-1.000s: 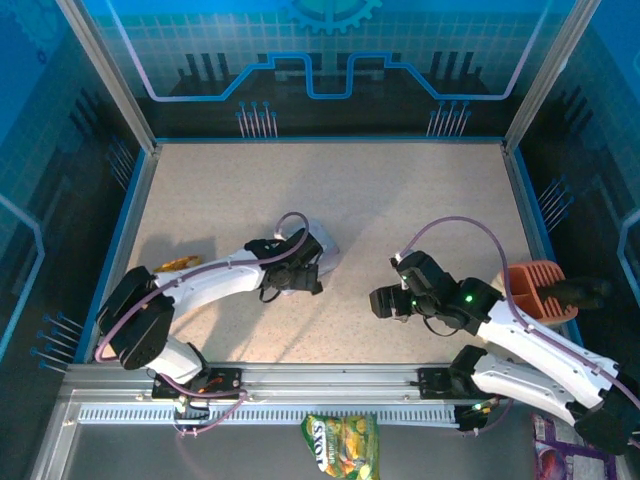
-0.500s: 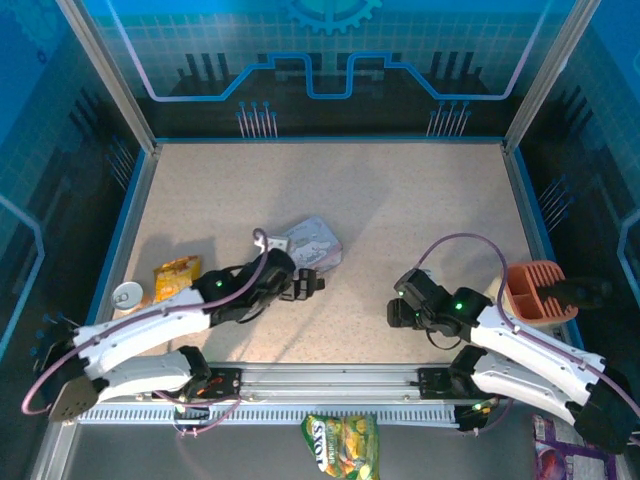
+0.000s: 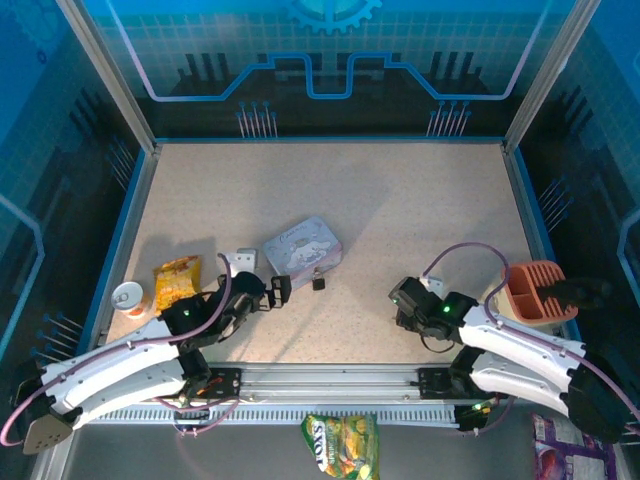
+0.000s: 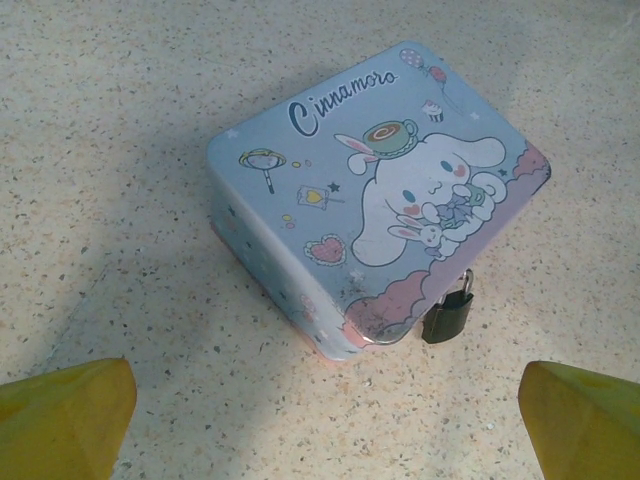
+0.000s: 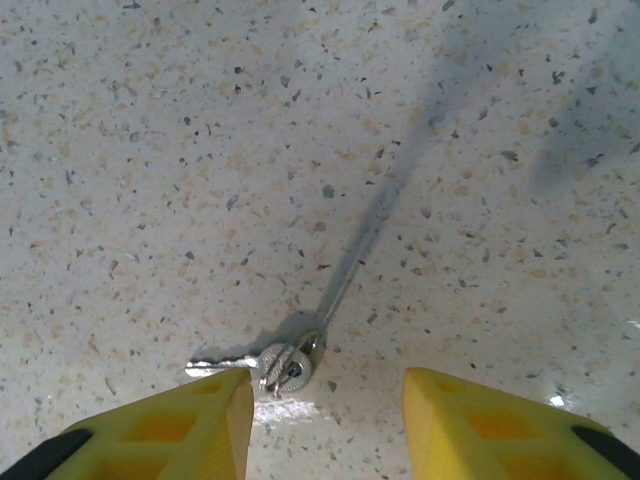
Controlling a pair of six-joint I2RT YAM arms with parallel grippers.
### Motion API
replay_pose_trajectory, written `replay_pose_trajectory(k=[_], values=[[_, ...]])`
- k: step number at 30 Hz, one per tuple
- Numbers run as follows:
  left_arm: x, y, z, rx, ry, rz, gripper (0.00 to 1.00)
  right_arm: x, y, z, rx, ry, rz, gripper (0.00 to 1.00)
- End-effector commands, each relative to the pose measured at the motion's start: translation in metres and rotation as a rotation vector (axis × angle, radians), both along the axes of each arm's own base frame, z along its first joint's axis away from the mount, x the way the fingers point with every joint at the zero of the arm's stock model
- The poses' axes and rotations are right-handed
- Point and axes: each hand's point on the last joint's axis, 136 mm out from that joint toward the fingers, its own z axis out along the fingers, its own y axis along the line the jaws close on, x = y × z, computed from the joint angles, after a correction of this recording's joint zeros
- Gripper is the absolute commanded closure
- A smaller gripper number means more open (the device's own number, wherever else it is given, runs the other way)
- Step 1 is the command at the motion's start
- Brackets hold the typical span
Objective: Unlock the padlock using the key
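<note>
At the bottom of the right wrist view, the right gripper (image 5: 327, 405) had its jaws partly apart, gripping nothing. The small silver key (image 5: 268, 364) lay on the speckled table (image 5: 300, 150) just beside one finger. The left gripper (image 4: 325, 420) gaped wide, empty. Beyond it, centre-right, the padlock (image 4: 447, 315) hung at the near edge of the pale blue cartoon tin (image 4: 380, 190).

Left wrist view: left gripper (image 4: 325, 430) is cut by the bottom edge, with two yellow fingertips (image 4: 65, 420) poking in at the corners. On the padlock (image 4: 447, 318), the shackle top is tucked behind the rim of the tin (image 4: 330, 200), and the keyhole face is not readable.

Right wrist view: right gripper (image 5: 325, 410) fingers are cut off below. The key (image 5: 280, 366) blade tip meets the near finger's edge, touching or just beside, cannot tell. Its teeth are too small to make out.

Top view: snack bag (image 3: 340, 445) is clipped by the bottom edge. The white item (image 3: 243, 258) beside the tin is too small to name.
</note>
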Motion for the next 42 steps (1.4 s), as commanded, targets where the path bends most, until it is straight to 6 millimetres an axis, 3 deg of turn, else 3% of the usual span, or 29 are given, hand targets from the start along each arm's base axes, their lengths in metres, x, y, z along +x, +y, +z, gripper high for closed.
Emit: replay_pose_trajectory(k=[1, 10, 16, 21, 28, 42], values=[[0.006, 0.0, 0.002, -0.001, -0.037, 0.008, 0.01, 0.003, 0.005, -0.005, 0.021, -0.015, -0.041, 0.58], [0.005, -0.006, -0.002, 0.015, 0.001, -0.016, 0.01, -0.001, 0.002, -0.024, 0.004, 0.019, -0.063, 0.68], [0.0, -0.008, -0.004, -0.039, 0.022, -0.017, 0.01, 0.0, 0.003, -0.031, 0.006, 0.015, -0.066, 0.85], [0.007, -0.02, 0.007, -0.054, 0.005, -0.04, 0.01, 0.003, 0.012, -0.028, 0.041, -0.012, -0.05, 1.0], [0.017, -0.031, 0.022, -0.045, -0.015, -0.053, 0.01, 0.009, 0.027, -0.01, 0.078, -0.077, -0.019, 1.0], [0.018, -0.051, 0.011, -0.115, 0.061, -0.1, 0.01, 0.013, 0.047, 0.007, 0.208, -0.161, -0.004, 1.0]])
